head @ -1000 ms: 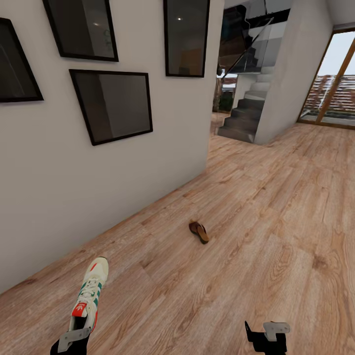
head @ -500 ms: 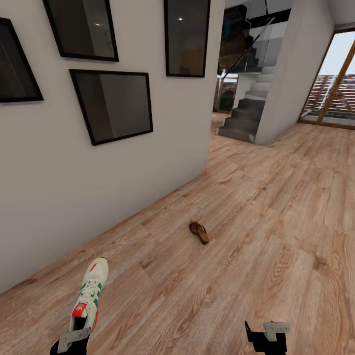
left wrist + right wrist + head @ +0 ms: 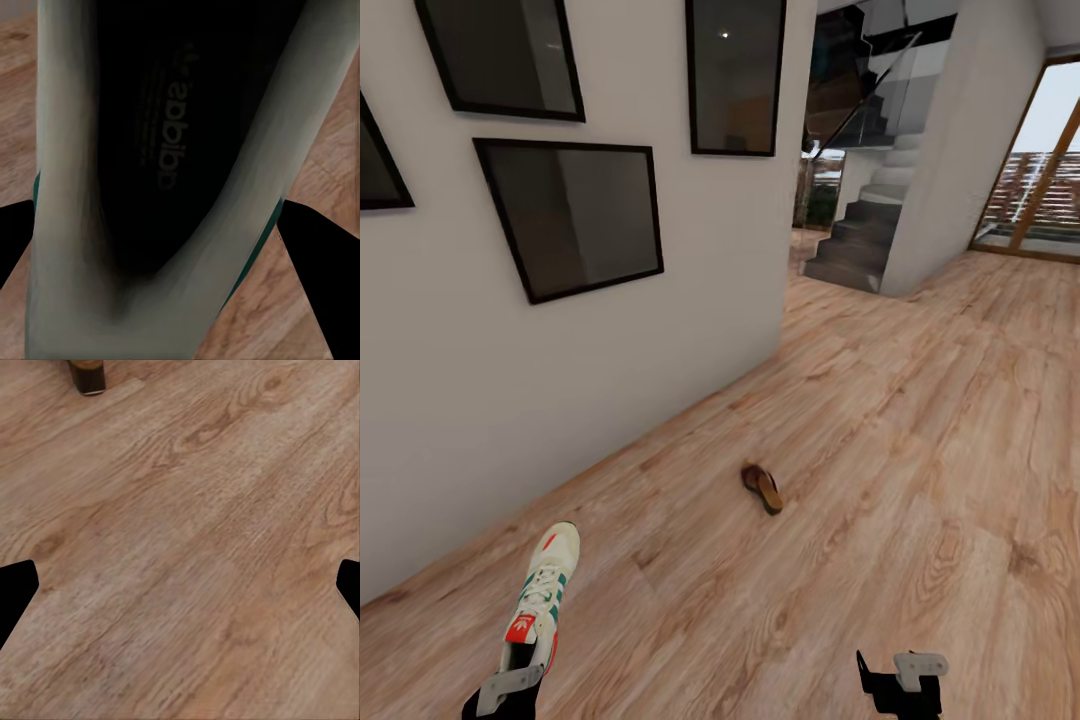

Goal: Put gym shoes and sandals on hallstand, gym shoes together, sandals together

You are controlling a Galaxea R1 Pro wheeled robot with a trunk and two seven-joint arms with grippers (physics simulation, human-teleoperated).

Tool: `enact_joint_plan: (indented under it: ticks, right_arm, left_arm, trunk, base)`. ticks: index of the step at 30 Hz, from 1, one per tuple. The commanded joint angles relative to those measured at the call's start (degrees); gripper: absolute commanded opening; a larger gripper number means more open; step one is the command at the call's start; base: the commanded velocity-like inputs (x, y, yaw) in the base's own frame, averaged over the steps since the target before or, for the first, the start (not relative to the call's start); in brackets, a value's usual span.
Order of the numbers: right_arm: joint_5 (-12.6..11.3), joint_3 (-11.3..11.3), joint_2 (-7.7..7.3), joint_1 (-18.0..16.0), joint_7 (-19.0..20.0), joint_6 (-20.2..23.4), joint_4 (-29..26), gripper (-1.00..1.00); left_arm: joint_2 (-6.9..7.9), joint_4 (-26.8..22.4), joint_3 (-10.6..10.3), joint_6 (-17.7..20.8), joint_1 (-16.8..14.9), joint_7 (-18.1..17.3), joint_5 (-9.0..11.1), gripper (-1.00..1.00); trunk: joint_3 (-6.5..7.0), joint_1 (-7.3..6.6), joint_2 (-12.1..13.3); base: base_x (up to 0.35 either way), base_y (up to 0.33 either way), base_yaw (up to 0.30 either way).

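Observation:
A cream-white gym shoe with green stripes and a red-orange tongue tag hangs low at the left, toe pointing away, with my left gripper shut on its heel end. In the left wrist view the shoe's dark insole sits between the black fingers. A brown sandal lies on the corridor floor ahead, also seen in the right wrist view as the sandal. My right gripper hovers open and empty above bare planks, fingers wide apart. The hallstand is out of view.
A white wall with dark framed pictures runs along the left and ends at a corner. Beyond it a staircase rises, and a glass door stands at the far right. Open wood floor stretches ahead and right.
The whole picture has shifted: the wall frames slid left and the sandal sits a little lower, so the camera moved. Both grippers and the held shoe keep their places in view.

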Motion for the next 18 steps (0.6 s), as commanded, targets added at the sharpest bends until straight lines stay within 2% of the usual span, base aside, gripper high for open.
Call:
enact_joint_plan:
  ticks: [1,7,18]
  right_arm:
    - [0.59,-0.49,0.01,-0.03,0.03,-0.17,0.05,1.00]
    - [0.59,-0.49,0.01,-0.03,0.03,-0.17,0.05,1.00]
    - [0.59,-0.49,0.01,-0.03,0.03,-0.17,0.05,1.00]
  left_arm:
    - [-0.01,0.07,0.47,-0.06,-0.04,-0.60,0.25,-1.00]
    - [-0.01,0.05,0.47,-0.06,-0.04,-0.60,0.25,-1.00]
    - [-0.01,0.04,0.47,-0.08,-0.04,-0.60,0.25,-1.00]
  trunk:
    - [-0.05,0.02,-0.02]
    - [-0.05,0.02,-0.02]
    - [-0.05,0.02,-0.02]
  base:
    - [0.284,-0.157,0.117]
    - [0.282,-0.162,0.205]
    - [0.243,-0.191,0.270]
